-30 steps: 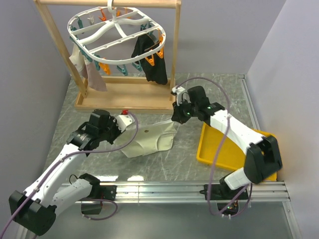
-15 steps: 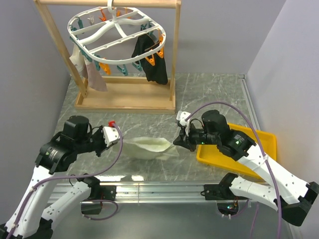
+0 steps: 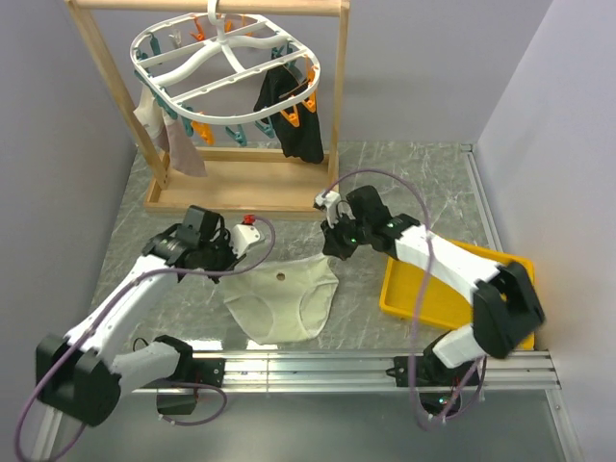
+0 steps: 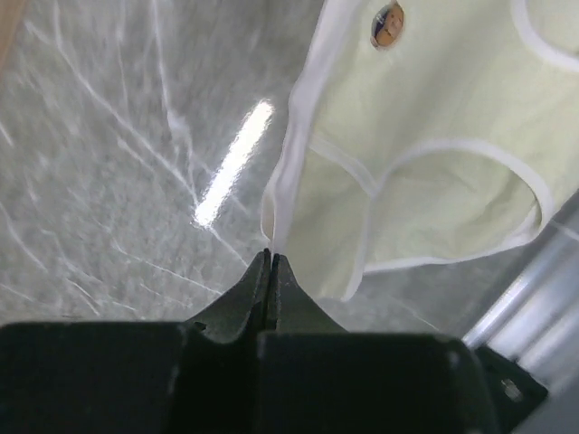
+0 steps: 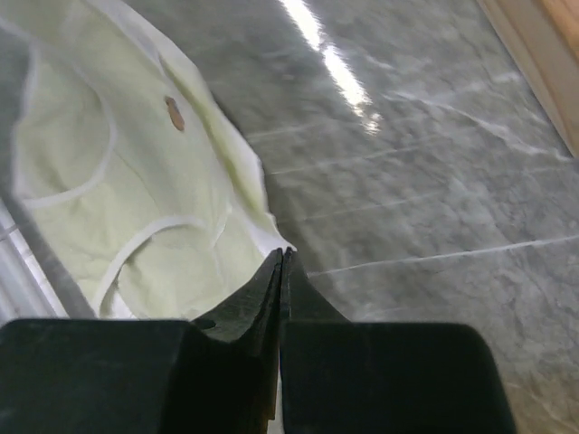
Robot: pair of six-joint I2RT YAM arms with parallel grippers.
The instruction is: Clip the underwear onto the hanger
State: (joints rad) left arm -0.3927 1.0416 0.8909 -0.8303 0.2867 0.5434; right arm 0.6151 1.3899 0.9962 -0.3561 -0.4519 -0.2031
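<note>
The pale cream underwear [image 3: 285,298] hangs stretched between both grippers above the marble table, its waistband up and a small brown spot near the band. My left gripper [image 3: 229,262] is shut on the waistband's left corner, seen close in the left wrist view [image 4: 271,255]. My right gripper [image 3: 333,252] is shut on the right corner, seen in the right wrist view [image 5: 284,255]. The underwear fills part of both wrist views [image 4: 425,154] [image 5: 118,190]. The white hanger [image 3: 223,60] with teal and orange clips hangs from the wooden rack at the back, well above and behind the underwear.
A black garment [image 3: 289,115] and a beige-pink cloth [image 3: 178,144] hang clipped to the hanger. The wooden rack [image 3: 241,197] stands on its base at the back. A yellow tray [image 3: 423,289] lies at the right. A metal rail [image 3: 385,366] runs along the near edge.
Both grippers have moved back toward the rack and come down. The underwear, bunched low between them half a second ago, now hangs spread open.
</note>
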